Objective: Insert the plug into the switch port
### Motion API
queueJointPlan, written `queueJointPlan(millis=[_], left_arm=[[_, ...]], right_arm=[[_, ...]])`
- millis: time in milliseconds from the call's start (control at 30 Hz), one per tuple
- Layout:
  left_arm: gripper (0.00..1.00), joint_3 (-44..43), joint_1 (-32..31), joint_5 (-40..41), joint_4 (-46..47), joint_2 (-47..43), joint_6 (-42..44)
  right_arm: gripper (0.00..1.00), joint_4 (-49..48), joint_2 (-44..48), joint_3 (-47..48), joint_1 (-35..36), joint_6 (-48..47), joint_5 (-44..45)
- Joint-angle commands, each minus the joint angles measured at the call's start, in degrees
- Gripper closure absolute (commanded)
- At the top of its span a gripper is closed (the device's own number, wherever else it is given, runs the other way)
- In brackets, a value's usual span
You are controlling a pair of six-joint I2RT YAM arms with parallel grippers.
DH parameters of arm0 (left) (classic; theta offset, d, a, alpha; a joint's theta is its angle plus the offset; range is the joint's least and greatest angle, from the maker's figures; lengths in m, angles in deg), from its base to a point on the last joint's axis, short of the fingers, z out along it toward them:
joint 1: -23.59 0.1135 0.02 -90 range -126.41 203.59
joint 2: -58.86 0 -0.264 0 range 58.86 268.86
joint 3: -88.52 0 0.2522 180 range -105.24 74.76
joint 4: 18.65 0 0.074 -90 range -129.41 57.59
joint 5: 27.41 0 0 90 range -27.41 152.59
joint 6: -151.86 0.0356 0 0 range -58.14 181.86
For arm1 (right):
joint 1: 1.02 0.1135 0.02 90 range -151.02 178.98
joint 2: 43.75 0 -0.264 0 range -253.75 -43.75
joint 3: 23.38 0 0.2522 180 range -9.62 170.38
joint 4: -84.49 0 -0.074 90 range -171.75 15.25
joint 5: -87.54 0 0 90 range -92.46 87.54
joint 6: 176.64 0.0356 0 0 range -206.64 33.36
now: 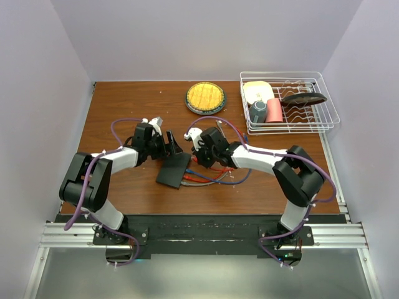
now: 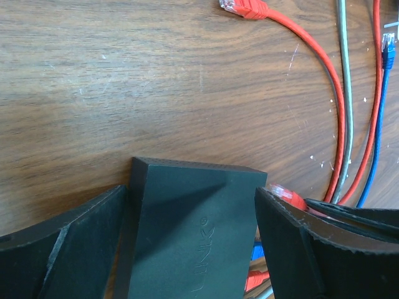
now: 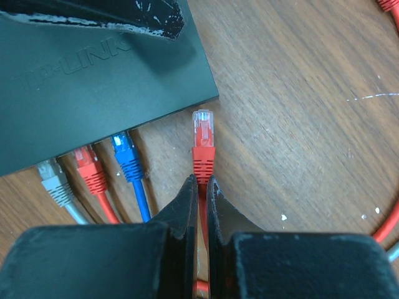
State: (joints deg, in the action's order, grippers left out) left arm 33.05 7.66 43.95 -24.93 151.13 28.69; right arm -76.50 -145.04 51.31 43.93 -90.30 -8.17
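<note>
The switch point(image 1: 173, 169) is a flat dark box lying in the middle of the table. My left gripper point(image 1: 173, 149) straddles its far end, with the fingers point(image 2: 68, 246) against both sides of the switch point(image 2: 193, 237). My right gripper point(image 3: 202, 182) is shut on a red cable just behind its plug point(image 3: 202, 134). The plug's clear tip points at the port edge just left of the switch point(image 3: 93, 87) corner, outside any port. Grey, red and blue plugs point(image 3: 128, 152) sit in ports. In the top view, my right gripper point(image 1: 198, 162) is at the switch's right edge.
Loose red, grey and blue cables point(image 1: 209, 177) lie right of the switch; a free red plug point(image 2: 244, 8) and a blue one point(image 2: 388, 45) lie on the wood. A round yellow dish point(image 1: 206, 97) and a wire rack point(image 1: 324, 93) of dishes stand at the back.
</note>
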Motion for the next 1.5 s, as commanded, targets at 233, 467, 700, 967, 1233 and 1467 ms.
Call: queueJointPlan(millis=[233,467,700,967,1233,1467], left_arm=[[0.14,-2.2,-0.4,-2.8,-0.5,1.7,0.9],[0.14,-2.5,-0.5,-3.1,-0.5,1.9,0.9],[0.14,-2.5,-0.5,-3.3,-0.5,2.4,1.0],[0.14,-2.7,-0.5,-3.2,-0.6,2.5,1.2],[0.14,-2.4,-0.5,-2.9,-0.9,2.7,1.4],[0.14,-2.4,-0.5,-2.6,-0.9,3.3,1.7]], right_arm=[[1.0,-0.2,-2.5,3.2,0.7,-1.1,-2.4],[1.0,-0.2,-2.9,4.0,1.2,-0.6,-3.4],[1.0,-0.6,-2.4,4.5,2.0,-0.2,-4.0],[1.0,-0.6,-1.6,4.4,2.8,0.1,-4.1],[1.0,-0.6,-0.7,3.8,3.0,-0.3,-3.9],[1.0,-0.8,0.3,3.1,3.2,-0.6,-3.9]])
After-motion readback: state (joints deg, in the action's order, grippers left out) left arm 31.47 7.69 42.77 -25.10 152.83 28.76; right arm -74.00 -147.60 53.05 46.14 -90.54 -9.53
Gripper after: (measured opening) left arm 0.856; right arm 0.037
